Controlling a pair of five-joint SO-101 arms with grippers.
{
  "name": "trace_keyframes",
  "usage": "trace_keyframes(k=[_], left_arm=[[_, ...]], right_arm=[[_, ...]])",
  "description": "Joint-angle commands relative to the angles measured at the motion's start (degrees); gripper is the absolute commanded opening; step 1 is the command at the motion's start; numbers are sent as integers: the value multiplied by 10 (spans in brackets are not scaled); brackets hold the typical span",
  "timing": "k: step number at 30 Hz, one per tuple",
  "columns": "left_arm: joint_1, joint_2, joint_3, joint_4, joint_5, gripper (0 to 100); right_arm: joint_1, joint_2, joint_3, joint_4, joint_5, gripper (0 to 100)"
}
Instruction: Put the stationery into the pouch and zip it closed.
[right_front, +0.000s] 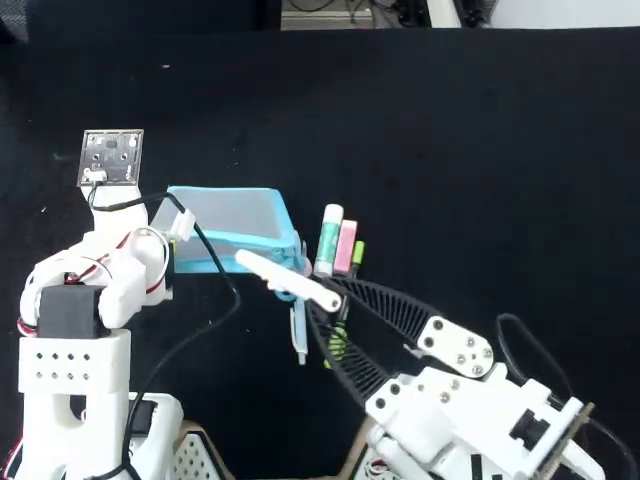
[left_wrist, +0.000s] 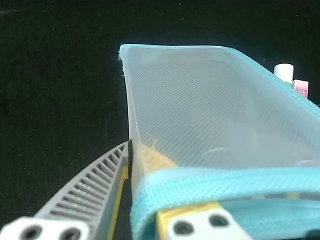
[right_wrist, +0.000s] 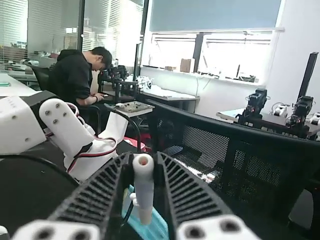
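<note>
From above, the left gripper (right_front: 183, 238) is clamped on the near edge of the light blue mesh pouch (right_front: 235, 222), which lies on the black table (right_front: 450, 150). The right gripper (right_front: 318, 290) comes in from the other side with its long black ribbed fingers closed on a white pen (right_front: 285, 277), held across the pouch's corner. Just beyond that corner a glue stick (right_front: 328, 240), a pink eraser (right_front: 346, 246) and a green highlighter (right_front: 357, 252) lie side by side. A pale pen (right_front: 298, 338) sits under the right fingers, which partly cover it. A square metal plate (right_front: 112, 157) is mounted on the left arm.

From the left wrist, the left gripper (left_wrist: 136, 152) pinches the pouch (left_wrist: 210, 110) by its teal band, mesh hiding most of the table. The glue stick (left_wrist: 283, 71) and eraser (left_wrist: 301, 87) peek over the right edge.

From the right wrist, the right gripper (right_wrist: 142, 160) grips the white pen (right_wrist: 143, 192) upright, blocking most of the pouch (right_wrist: 150, 226). The left arm (right_wrist: 65, 130) stands near, a black mesh chair (right_wrist: 225, 150) behind.
</note>
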Motion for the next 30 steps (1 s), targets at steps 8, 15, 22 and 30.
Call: trace_keyframes(k=[8,15,22,30], left_arm=[[-2,-7,-9,-4,6,30],[-1,-7,-16,-20,41,30],[-1,-7,-16,-21,42,30],[-1,-7,-16,-21,41,30]], right_arm=[[-6,-63,30,-54,10,11],[-5,-17,160,-127,55,11],[-6,29,249,-242,79,11],[-6,171,184,-227,62,162]])
